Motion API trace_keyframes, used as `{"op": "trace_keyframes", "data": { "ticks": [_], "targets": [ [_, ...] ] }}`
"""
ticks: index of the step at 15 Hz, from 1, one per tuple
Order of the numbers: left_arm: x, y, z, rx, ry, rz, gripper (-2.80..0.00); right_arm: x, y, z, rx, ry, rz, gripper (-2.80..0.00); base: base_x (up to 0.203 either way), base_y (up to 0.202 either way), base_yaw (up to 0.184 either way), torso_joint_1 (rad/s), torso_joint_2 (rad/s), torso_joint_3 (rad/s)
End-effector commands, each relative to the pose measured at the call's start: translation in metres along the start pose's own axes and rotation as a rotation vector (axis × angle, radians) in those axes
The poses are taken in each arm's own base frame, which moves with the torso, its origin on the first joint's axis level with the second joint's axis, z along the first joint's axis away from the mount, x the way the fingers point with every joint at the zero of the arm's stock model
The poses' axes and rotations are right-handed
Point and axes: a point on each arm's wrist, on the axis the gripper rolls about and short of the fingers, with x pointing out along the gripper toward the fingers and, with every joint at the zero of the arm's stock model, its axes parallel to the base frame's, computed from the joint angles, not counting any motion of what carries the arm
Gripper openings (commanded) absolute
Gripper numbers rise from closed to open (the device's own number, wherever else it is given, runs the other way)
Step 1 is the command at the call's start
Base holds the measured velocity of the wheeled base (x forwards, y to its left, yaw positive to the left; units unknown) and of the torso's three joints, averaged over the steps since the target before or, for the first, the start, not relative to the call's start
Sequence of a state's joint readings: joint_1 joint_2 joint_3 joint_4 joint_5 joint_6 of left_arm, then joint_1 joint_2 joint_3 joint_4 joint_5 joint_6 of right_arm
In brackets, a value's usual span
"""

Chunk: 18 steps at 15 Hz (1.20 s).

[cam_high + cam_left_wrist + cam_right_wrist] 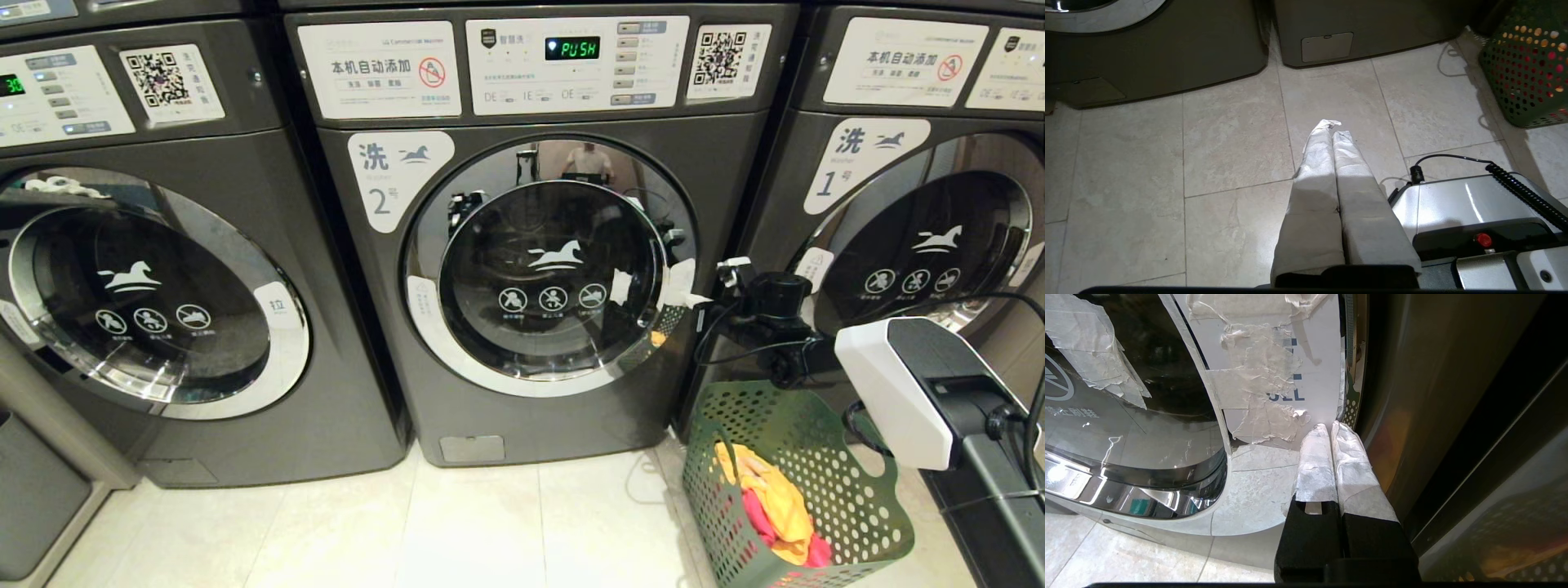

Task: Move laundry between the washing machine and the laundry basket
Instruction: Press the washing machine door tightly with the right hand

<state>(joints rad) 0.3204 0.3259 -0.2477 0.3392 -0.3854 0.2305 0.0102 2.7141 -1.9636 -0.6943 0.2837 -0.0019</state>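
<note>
We count three washers; the middle washer [539, 245], door [551, 269] shut, faces us. One basket [865, 506] of laundry [775, 502] stands at near right. Our right gripper [1329, 426], closed and empty, touches the door's right edge. Left gripper [1331, 128], closed, hangs over floor [1208, 163].

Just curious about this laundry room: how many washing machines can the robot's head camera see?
3: number 2 in the middle, number 1 at the right, and another at the left. More may stand beyond the frame.
</note>
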Motion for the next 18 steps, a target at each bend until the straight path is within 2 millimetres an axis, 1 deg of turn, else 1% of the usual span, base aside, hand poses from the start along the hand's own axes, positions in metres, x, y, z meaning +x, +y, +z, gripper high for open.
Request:
{"op": "trace_keyframes", "data": {
  "ticks": [1, 2, 5, 8, 10, 13, 15, 16, 17, 18],
  "targets": [
    [0.0, -0.001, 0.003, -0.007, -0.011, -0.083, -2.8, -0.001, 0.004, 0.012, -0.007, -0.017, 0.008, -2.8, 0.0, 0.0, 0.0, 0.0, 0.0, 0.0],
    [0.0, 0.0, 0.005, -0.022, -0.013, -0.101, -2.8, 0.0, 0.008, 0.014, -0.008, -0.015, 0.016, -2.8, 0.0, 0.0, 0.0, 0.0, 0.0, 0.0],
    [-0.001, -0.001, 0.006, -0.027, -0.009, -0.164, -2.8, 0.0, 0.011, 0.015, -0.011, -0.014, 0.016, -2.8, 0.0, 0.0, 0.0, 0.0, 0.0, 0.0],
    [0.005, 0.004, 0.023, -0.067, 0.031, -0.2, -2.8, 0.0, 0.01, 0.015, -0.012, -0.013, 0.013, -2.8, 0.0, 0.0, 0.0, 0.0, 0.0, 0.0],
    [0.006, 0.006, 0.033, -0.057, 0.042, -0.266, -2.8, 0.0, 0.01, 0.014, -0.011, -0.008, 0.011, -2.8, 0.0, 0.0, 0.0, 0.0, 0.0, 0.0],
    [0.002, 0.003, 0.023, -0.008, 0.033, -0.369, -2.8, 0.0, 0.01, 0.014, -0.011, -0.008, 0.01, -2.8, 0.0, 0.0, 0.0, 0.0, 0.0, 0.0],
    [0.001, 0.001, 0.007, 0.016, 0.021, -0.365, -2.8, 0.0, 0.01, 0.014, -0.011, -0.01, 0.009, -2.8, 0.0, 0.0, 0.0, 0.0, 0.0, 0.0],
    [-0.001, 0.0, -0.003, 0.039, -0.005, -0.333, -2.8, -0.001, 0.01, 0.016, -0.012, -0.012, 0.008, -2.8, 0.0, 0.0, 0.0, 0.0, 0.0, 0.0],
    [-0.002, 0.0, -0.011, 0.062, -0.032, -0.263, -2.8, -0.001, 0.01, 0.02, -0.013, -0.018, 0.007, -2.8, 0.0, 0.0, 0.0, 0.0, 0.0, 0.0],
    [0.0, 0.003, -0.014, 0.076, -0.034, -0.138, -2.8, -0.003, 0.009, 0.023, -0.01, -0.008, 0.005, -2.8, 0.0, 0.0, 0.0, 0.0, 0.0, 0.0]
  ]
}}
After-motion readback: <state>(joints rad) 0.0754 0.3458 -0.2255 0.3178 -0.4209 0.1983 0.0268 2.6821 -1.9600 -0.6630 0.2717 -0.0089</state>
